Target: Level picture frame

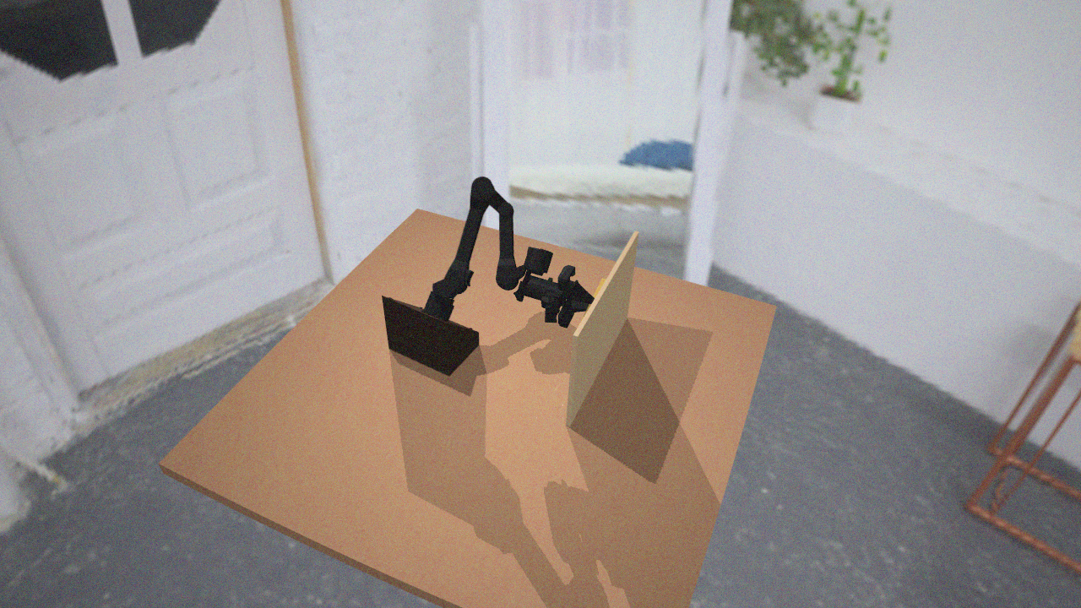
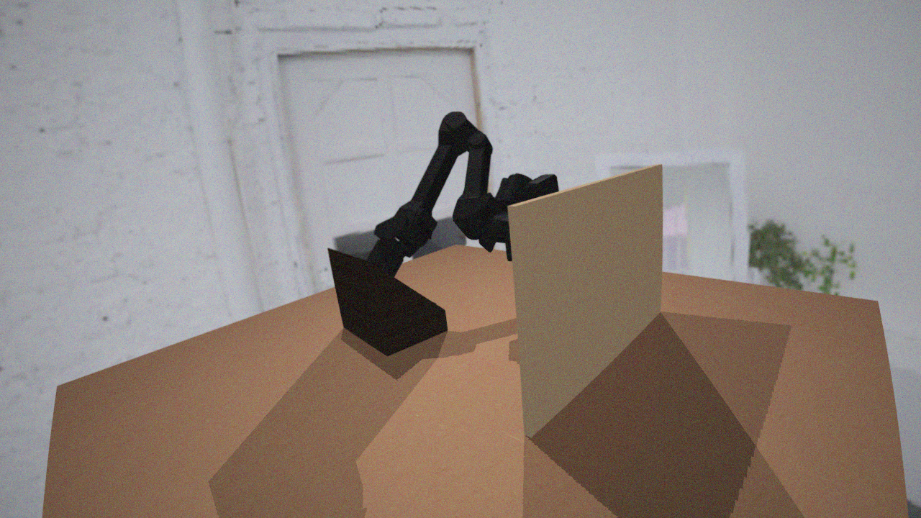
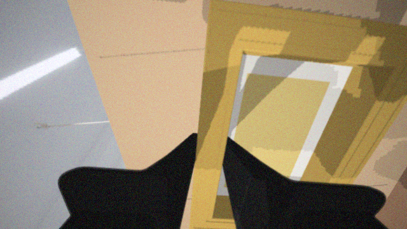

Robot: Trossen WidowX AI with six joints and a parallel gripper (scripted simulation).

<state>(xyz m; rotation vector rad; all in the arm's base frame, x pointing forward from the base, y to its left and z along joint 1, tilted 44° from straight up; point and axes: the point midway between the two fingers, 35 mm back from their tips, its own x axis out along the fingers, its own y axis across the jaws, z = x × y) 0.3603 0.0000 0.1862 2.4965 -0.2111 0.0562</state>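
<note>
The yellow picture frame point(image 3: 219, 38) point(image 1: 601, 285) has a white mat and a yellow-toned picture. In the top view only a thin sliver of it shows past the board's edge; in the exterior view it is hidden behind the board. My gripper point(image 3: 208, 138) point(image 1: 593, 301) is shut on one side bar of the frame, with one black finger outside the bar and one inside the opening. In the wrist view the frame's upper edge slopes down to the right, but the slanted view does not show whether it is level. The screw and the notched strip are hidden.
The upright tan board point(image 1: 603, 325) point(image 2: 586, 283) stands on the brown table point(image 1: 302, 423) point(image 2: 160, 360), with the arm on the frame's side of it. A dark slanted panel point(image 1: 426, 336) point(image 2: 386, 312) stands beside the arm's base. Broad shadows cross the table.
</note>
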